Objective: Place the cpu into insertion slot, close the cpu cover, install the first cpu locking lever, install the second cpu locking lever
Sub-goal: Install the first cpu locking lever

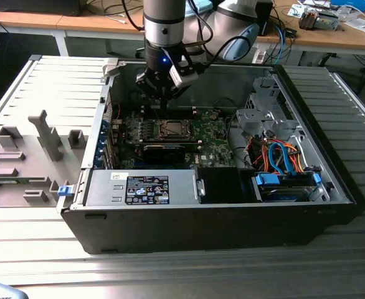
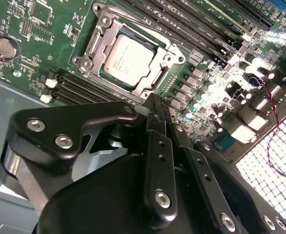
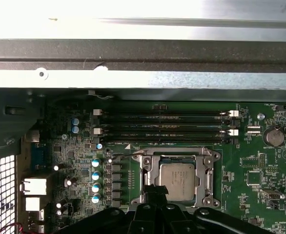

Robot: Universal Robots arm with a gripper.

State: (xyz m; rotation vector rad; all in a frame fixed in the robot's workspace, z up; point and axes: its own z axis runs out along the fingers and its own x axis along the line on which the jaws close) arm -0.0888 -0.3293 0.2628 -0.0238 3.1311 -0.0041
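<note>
Reaching straight down into the open computer case [image 1: 232, 218], the arm holds its gripper [image 2: 155, 105] just above the green circuit board [image 2: 30, 34], fingertips pressed together with nothing between them. Just beyond those tips, the cpu [image 2: 128, 61] lies seated in the insertion slot [image 3: 153, 181], with the cpu cover [image 2: 165, 51] down around it, framing the silvery top.

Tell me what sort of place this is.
Probably an electronics or robotics lab bench. An open computer case lies on a ribbed metal table, the arm's end effector hangs over its green circuit board, and wooden desks behind carry cables and parts.
</note>
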